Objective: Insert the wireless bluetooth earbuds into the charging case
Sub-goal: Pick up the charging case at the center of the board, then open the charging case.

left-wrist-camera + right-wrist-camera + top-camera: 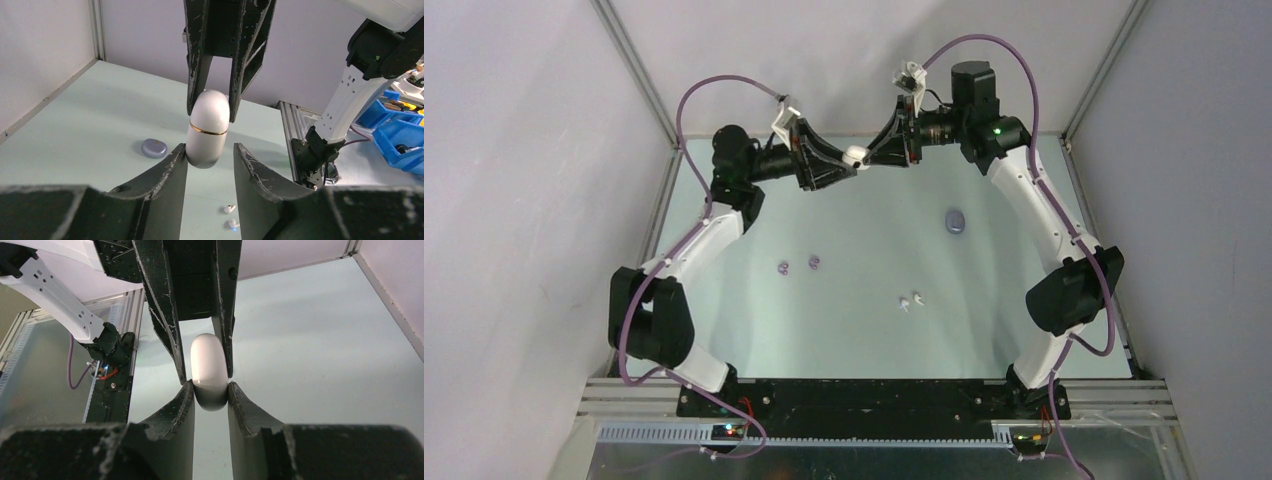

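A closed white charging case with a gold seam band hangs in the air at the back of the table between both grippers. My right gripper is shut on one end of the white case. My left gripper straddles the other end: one finger touches it, the other stands a sliver off. Two white earbuds lie on the table in front, also visible in the left wrist view as earbuds. Two purple earbuds lie to the left.
A closed purple charging case lies on the pale green table right of centre, and shows as a purple case in the left wrist view. Grey walls and aluminium posts enclose the back and sides.
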Robot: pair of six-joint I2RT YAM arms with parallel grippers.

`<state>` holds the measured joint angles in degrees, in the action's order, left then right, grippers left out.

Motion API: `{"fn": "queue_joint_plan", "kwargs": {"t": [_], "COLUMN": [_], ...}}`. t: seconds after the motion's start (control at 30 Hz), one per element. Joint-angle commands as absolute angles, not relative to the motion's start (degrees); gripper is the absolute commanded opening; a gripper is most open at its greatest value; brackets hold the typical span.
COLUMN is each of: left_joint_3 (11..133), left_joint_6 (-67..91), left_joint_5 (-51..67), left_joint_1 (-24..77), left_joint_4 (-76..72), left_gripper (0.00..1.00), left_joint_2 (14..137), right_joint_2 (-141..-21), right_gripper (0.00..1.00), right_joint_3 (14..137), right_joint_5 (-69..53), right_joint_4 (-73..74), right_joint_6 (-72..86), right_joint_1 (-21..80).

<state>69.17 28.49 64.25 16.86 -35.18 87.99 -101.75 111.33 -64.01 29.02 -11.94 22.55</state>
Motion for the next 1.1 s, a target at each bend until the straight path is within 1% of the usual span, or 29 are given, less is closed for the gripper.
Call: {"fn": "queue_joint_plan", "kwargs": {"t": [0.0, 0.1, 0.2, 0.47, 0.53, 0.57, 0.6, 0.63, 0.67, 0.73, 0.9, 1.07], "left_joint_3": [72.4, 72.9, 73.2, 74.0, 74.2, 74.2, 74.2, 74.3, 74.3, 74.2, 74.0, 73.8], "left_joint_6": [29.9, 30.7, 30.8, 31.2, 31.3, 31.2, 31.0, 31.0, 30.9, 30.7, 29.7, 30.2], "left_joint_5": [65.2, 65.2, 65.3, 65.8, 66.2, 66.3, 66.5, 66.6, 66.8, 67.2, 68.2, 68.3], "left_joint_1": [17.4, 17.4, 17.5, 17.5, 17.5, 17.5, 17.5, 17.6, 17.6, 17.7, 17.8, 17.8], "left_joint_4": [-37.7, -38.1, -38.1, -38.3, -38.4, -38.5, -38.6, -38.9, -39.3, -39.8, -40.4, -42.3], "left_gripper": [0.42, 0.44, 0.43, 0.29, 0.24, 0.19, 0.17, 0.12, 0.07, 0.01, 0.00, 0.00], "left_joint_2": [88.5, 89.1, 89.4, 90.5, 90.8, 90.9, 91.1, 91.2, 91.3, 91.4, 91.5, 91.9], "right_joint_2": [-100.5, -100.7, -100.9, -101.4, -101.4, -101.4, -101.5, -101.7, -101.9, -102.3, -103.6, -104.4], "right_gripper": [0.20, 0.20, 0.20, 0.21, 0.30, 0.38, 0.41, 0.47, 0.48, 0.49, 0.50, 0.49], "right_joint_3": [111.6, 111.6, 111.8, 111.9, 111.8, 111.9, 111.8, 111.8, 111.9, 111.9, 112.7, 114.0], "right_joint_5": [-64.5, -64.3, -64.2, -64.1, -63.6, -63.1, -62.8, -62.5, -62.1, -60.5, -56.8, -52.3], "right_joint_4": [26.3, 26.3, 26.2, 25.2, 24.9, 24.6, 24.6, 24.3, 24.0, 22.6, 18.2, 18.9], "right_joint_6": [-10.9, -10.8, -10.7, -9.6, -9.3, -9.2, -8.9, -8.8, -8.1, -6.3, 1.0, 0.2], "right_joint_1": [23.0, 23.1, 23.2, 23.2, 23.2, 23.3, 23.4, 23.5, 23.6, 23.6, 22.5, 21.8]}}
